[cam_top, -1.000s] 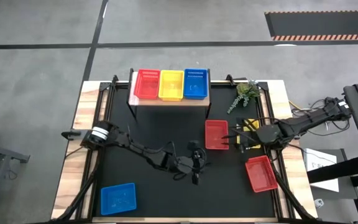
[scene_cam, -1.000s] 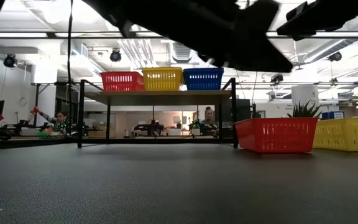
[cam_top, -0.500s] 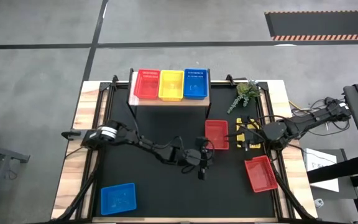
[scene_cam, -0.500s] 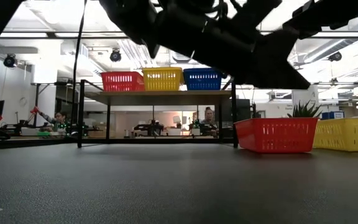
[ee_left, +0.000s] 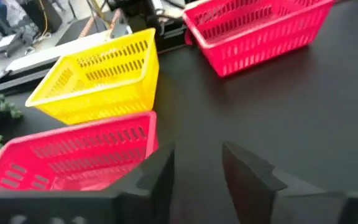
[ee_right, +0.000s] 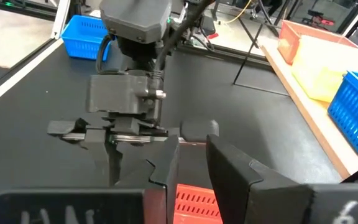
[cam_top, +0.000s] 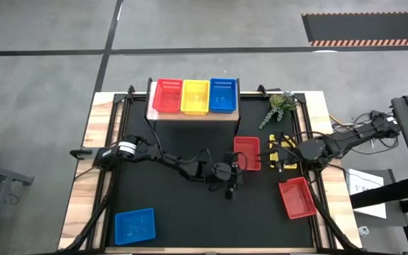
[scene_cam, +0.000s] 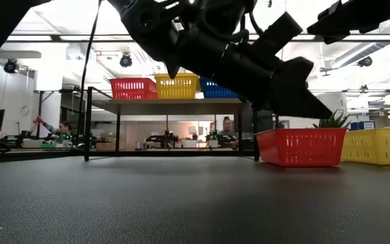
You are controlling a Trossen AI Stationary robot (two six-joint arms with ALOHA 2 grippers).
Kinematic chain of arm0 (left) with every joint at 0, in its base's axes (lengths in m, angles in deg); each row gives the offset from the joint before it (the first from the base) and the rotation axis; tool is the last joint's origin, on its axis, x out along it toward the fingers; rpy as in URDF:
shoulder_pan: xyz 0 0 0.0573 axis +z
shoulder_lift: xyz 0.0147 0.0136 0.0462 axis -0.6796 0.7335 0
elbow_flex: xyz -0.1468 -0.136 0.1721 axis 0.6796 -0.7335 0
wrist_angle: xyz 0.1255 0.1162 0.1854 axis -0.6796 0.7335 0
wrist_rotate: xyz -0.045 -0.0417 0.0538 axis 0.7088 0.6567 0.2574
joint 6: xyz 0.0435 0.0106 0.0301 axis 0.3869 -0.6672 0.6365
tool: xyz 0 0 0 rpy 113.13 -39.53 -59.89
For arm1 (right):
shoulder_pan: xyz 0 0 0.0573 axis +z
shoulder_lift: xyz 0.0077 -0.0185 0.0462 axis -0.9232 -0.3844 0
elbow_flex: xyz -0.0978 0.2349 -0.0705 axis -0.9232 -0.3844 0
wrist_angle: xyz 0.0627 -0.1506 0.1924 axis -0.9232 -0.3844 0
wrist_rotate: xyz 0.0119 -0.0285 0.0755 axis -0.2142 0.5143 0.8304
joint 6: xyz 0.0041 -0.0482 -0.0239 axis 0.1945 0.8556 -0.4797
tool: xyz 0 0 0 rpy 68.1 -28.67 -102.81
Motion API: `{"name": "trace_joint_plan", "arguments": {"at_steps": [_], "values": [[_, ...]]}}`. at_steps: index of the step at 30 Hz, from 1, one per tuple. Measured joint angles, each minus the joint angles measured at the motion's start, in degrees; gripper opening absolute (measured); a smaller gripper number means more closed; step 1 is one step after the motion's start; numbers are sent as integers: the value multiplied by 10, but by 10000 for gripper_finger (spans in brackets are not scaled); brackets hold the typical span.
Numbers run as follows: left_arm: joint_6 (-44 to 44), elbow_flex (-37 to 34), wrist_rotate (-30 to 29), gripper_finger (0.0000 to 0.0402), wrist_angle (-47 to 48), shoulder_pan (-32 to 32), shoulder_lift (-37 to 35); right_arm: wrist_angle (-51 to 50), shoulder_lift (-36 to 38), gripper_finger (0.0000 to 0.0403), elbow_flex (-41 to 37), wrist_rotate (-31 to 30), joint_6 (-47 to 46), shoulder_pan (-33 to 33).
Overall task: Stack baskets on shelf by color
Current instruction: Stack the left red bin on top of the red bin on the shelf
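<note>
The shelf (cam_top: 193, 113) at the table's far edge carries a red basket (cam_top: 167, 95), a yellow basket (cam_top: 195, 97) and a blue basket (cam_top: 223, 95) side by side. On the table lie a red basket (cam_top: 246, 150), a yellow basket (ee_left: 98, 81) right of it, another red basket (cam_top: 297, 197) nearer the front right, and a blue basket (cam_top: 134, 225) at the front left. My left gripper (ee_left: 197, 168) hangs open just short of the middle red basket (ee_left: 73, 158), touching nothing. My right gripper (ee_right: 192, 165) hovers open above the yellow basket's side.
A small green plant (cam_top: 280, 108) stands at the far right beside the shelf. The long left arm (cam_top: 168, 164) stretches across the table's middle. People sit at desks in the room beyond the shelf (scene_cam: 171, 103). Bare black tabletop (cam_top: 190, 219) lies along the front.
My left gripper has travelled toward the table's right edge and a little down, closing on the middle red basket. The baskets have stayed where they were.
</note>
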Motion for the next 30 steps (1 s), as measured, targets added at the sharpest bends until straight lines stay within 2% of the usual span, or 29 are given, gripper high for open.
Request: {"name": "trace_joint_plan", "arguments": {"at_steps": [4,7,14,30], "values": [[16,0,-9,174,-2,1,0,0,-1,74,-1,0,0,0],[20,0,-9,195,-3,3,0,-1,-1,79,-2,0,0,0],[15,-1,-10,198,-2,15,0,0,-1,86,-2,0,2,0],[14,-2,-10,198,-3,34,44,-4,-1,69,-2,-4,11,0]]}}
